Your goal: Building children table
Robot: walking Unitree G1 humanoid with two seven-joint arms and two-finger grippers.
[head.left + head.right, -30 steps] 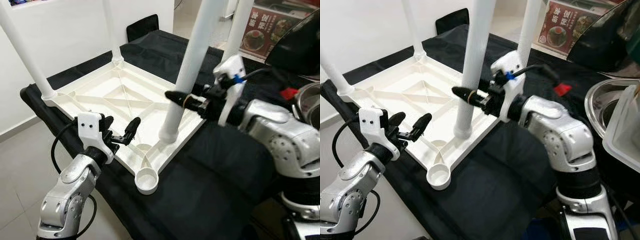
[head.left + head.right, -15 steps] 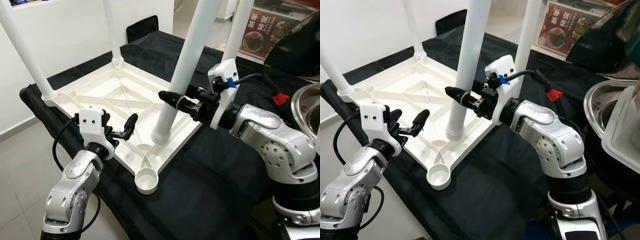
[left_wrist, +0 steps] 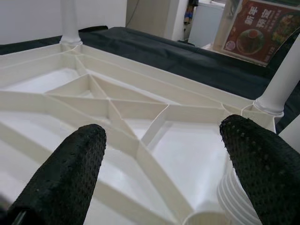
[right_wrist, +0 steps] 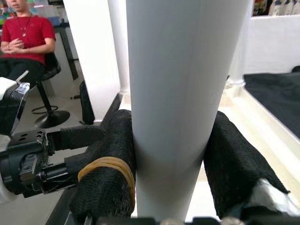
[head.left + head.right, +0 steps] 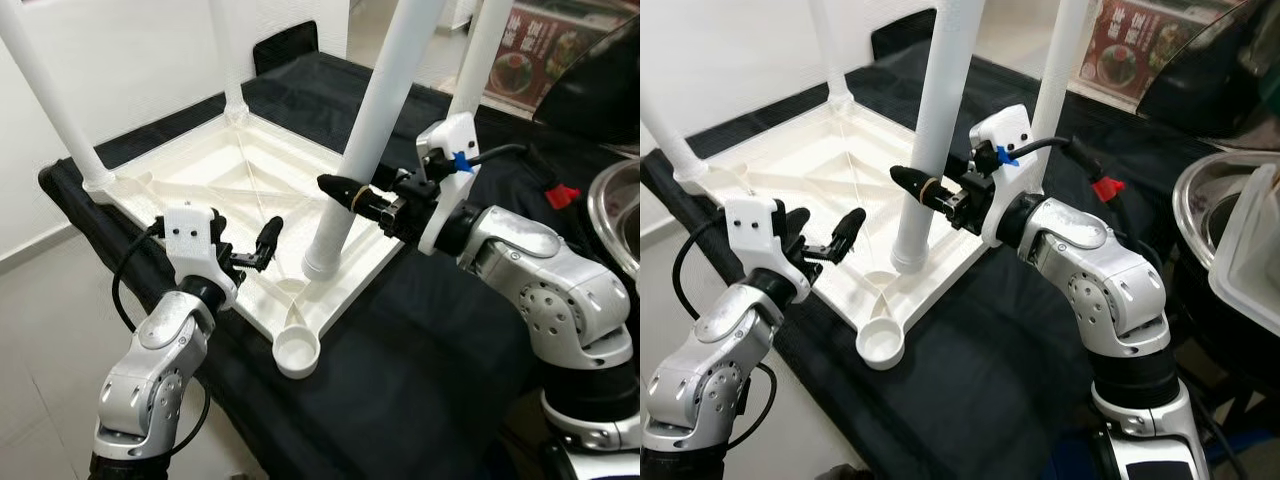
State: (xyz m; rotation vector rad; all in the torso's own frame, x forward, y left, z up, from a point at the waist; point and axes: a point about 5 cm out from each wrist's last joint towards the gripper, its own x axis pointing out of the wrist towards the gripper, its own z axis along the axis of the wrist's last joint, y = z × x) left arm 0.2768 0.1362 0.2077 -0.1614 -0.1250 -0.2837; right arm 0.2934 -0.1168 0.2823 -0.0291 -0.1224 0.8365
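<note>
A white children's table top [image 5: 200, 180] lies upside down on a black-covered table. Three white legs stand in its corners, at the back left [image 5: 55, 100], the back [image 5: 225, 50] and the far right [image 5: 480, 50]. My right gripper [image 5: 345, 190] is shut on the fourth leg [image 5: 375, 120], which is tilted. That leg's lower end [image 5: 322, 262] is held over the ribbed underside just short of the empty near corner socket [image 5: 297, 352]. In the right wrist view both fingers [image 4: 108, 173] press the leg [image 4: 178, 93]. My left gripper [image 5: 250, 250] hovers open at the table top's near left edge, its fingers [image 3: 70, 173] apart over the ribs [image 3: 140, 117].
A metal bowl [image 5: 1200, 200] and a clear container [image 5: 1250, 250] stand at the far right. A black chair back [image 5: 290, 45] and a red poster [image 5: 535, 50] are behind the table. A person in a red shirt [image 4: 23, 37] sits some way off. Bare floor [image 5: 40, 330] lies to the left.
My right gripper has carried the leg left and nearer, bringing its lower end closer to the near corner socket. The left gripper has edged closer to the table top. The camera shifted slightly.
</note>
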